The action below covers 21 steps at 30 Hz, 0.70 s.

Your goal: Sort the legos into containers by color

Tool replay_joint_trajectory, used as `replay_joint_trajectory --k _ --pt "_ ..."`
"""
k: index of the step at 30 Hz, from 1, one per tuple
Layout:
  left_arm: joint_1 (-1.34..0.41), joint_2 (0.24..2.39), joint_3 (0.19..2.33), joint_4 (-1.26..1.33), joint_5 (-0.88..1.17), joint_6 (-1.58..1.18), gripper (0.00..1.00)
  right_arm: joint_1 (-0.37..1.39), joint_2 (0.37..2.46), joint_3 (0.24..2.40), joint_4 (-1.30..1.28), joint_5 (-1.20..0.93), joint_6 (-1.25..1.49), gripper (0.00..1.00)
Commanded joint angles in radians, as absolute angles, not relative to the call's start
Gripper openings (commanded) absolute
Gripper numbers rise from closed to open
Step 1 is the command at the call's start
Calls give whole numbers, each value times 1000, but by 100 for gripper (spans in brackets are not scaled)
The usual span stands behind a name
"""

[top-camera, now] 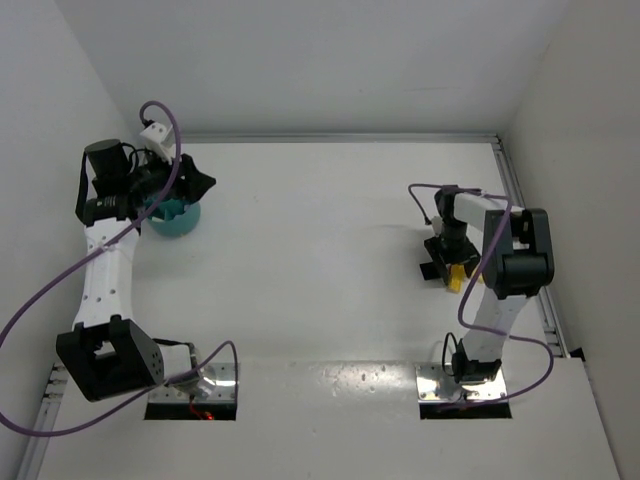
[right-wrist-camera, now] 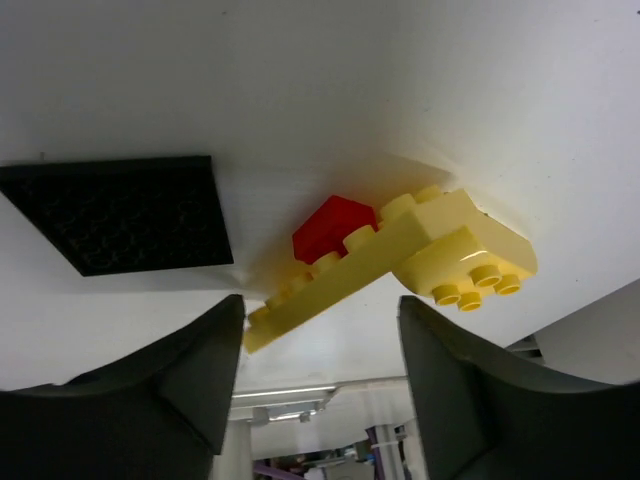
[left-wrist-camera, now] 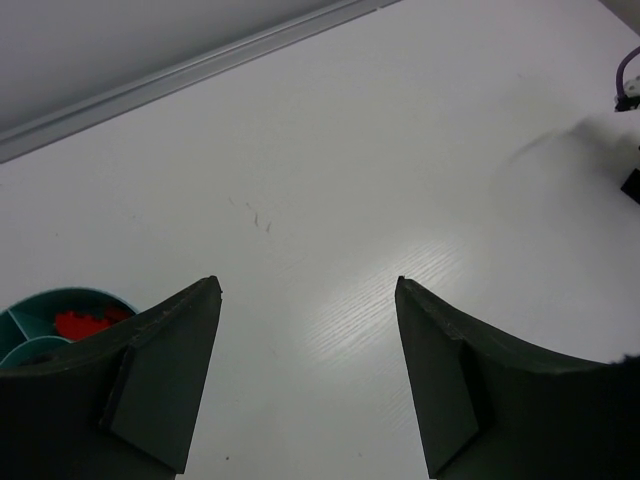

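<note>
Our right gripper (right-wrist-camera: 320,315) hangs open over joined yellow legos (right-wrist-camera: 400,255) on the counter (right-wrist-camera: 350,90), a red lego (right-wrist-camera: 330,228) tucked behind them. Left gripper (left-wrist-camera: 308,290) is spread, empty, beside the teal bowl (left-wrist-camera: 40,305). Closing now might snag both colours together.

Two yellow bricks (right-wrist-camera: 335,278), one loose red brick (right-wrist-camera: 328,226), one black plate (right-wrist-camera: 128,212), one bowl (top-camera: 181,224).

1. No text, label, brand, number or sign is showing legibly in any of the three views.
2. The studs on the yellow legos (right-wrist-camera: 440,240) are appearing too small and blurred for reading any marking.
</note>
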State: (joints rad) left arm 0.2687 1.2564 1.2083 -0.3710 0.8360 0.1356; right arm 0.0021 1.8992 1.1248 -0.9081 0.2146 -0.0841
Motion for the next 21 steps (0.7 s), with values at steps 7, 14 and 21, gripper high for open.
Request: replay_joint_trajectory --k 7,14,21 --pt "272 1220 1206 -333 841 164 76 -40 1914 1149 -865 282 -152 41" --pt "272 1238 1197 -324 850 164 77 -86 1849 1178 -865 304 -207 23" --pt "272 1238 1177 -296 850 146 77 -95 1830 1218 -885 177 -225 13"
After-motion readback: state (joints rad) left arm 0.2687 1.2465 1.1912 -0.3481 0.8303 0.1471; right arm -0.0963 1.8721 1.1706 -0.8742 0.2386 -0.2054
